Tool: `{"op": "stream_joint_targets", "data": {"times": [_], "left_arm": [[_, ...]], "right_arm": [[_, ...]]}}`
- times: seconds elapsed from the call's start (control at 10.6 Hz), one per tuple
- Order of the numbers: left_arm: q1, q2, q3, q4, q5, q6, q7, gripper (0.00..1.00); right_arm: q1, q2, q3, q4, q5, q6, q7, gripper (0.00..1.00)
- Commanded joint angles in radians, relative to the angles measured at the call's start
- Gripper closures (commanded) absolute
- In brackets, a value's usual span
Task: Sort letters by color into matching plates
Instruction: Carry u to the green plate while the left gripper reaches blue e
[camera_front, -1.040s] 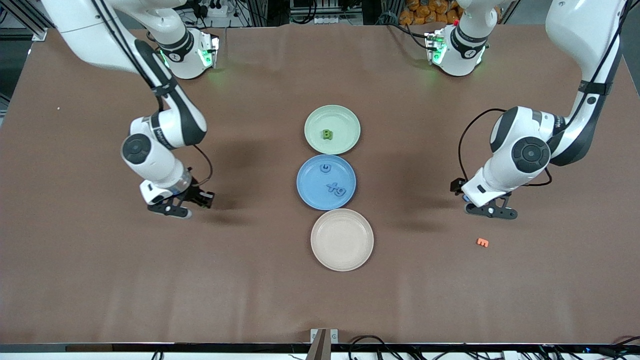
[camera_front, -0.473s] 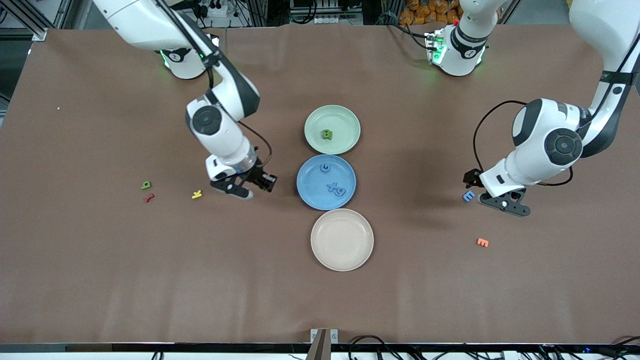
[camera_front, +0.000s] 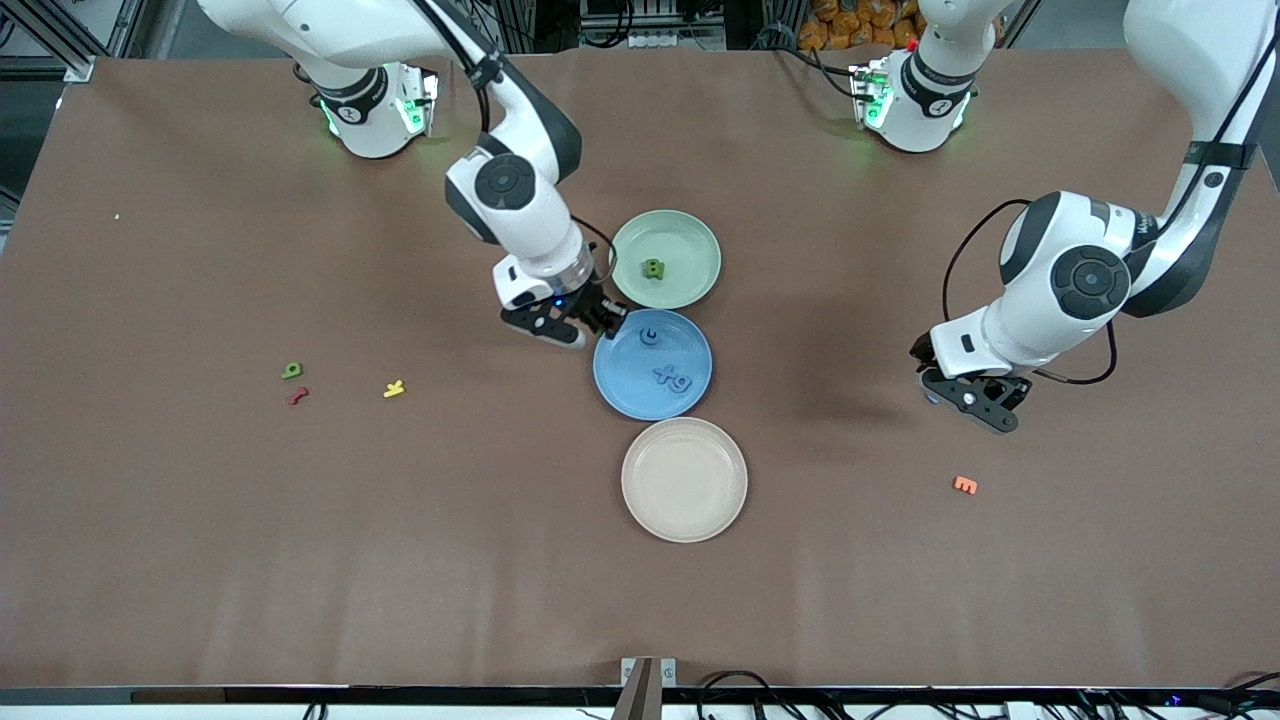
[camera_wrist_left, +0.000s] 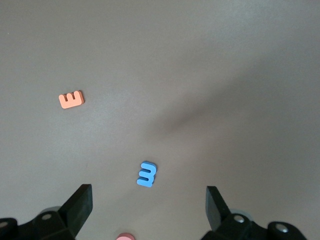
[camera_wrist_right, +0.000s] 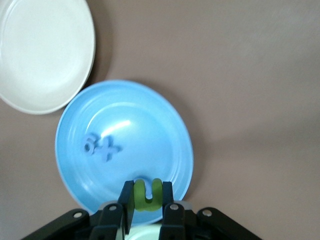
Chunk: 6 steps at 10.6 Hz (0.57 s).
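Three small letters, green (camera_front: 291, 371), red (camera_front: 297, 396) & yellow (camera_front: 394, 389), lie near the right arm's end of the table. Next, the right gripper (camera_front: 598, 320) hangs over the blue plate's (camera_front: 625, 385) rim, pinching a green U letter (camera_wrist_right: 147, 194). Blue plate has 3 blue letters (camera_front: 672, 379). Green plate (camera_front: 690, 245) has 1 green block letter (camera_front: 653, 268). Beige plate (camera_front: 684, 480) sits nearest the front camera. Left gripper (camera_front: 965, 400) hangs w/ fingers spread wide over a blue E letter (camera_wrist_left: 147, 174); an orange letter (camera_front: 965, 485) lies near it.
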Motion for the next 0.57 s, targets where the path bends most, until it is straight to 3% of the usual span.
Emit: {"op": "stream_joint_targets", "data": {"times": [0.0, 0.47], "left_arm": [[0.022, 0.013, -0.005, 0.017, 0.029, -0.008, 0.027, 0.0], [0.046, 0.015, -0.005, -0.034, 0.03, -0.01, 0.047, 0.0]], "right_arm": [[0.078, 0.03, 0.007, 0.031, -0.023, -0.003, 0.119, 1.0], [0.208, 0.075, 0.01, 0.017, -0.211, -0.019, 0.341, 1.0]]}}
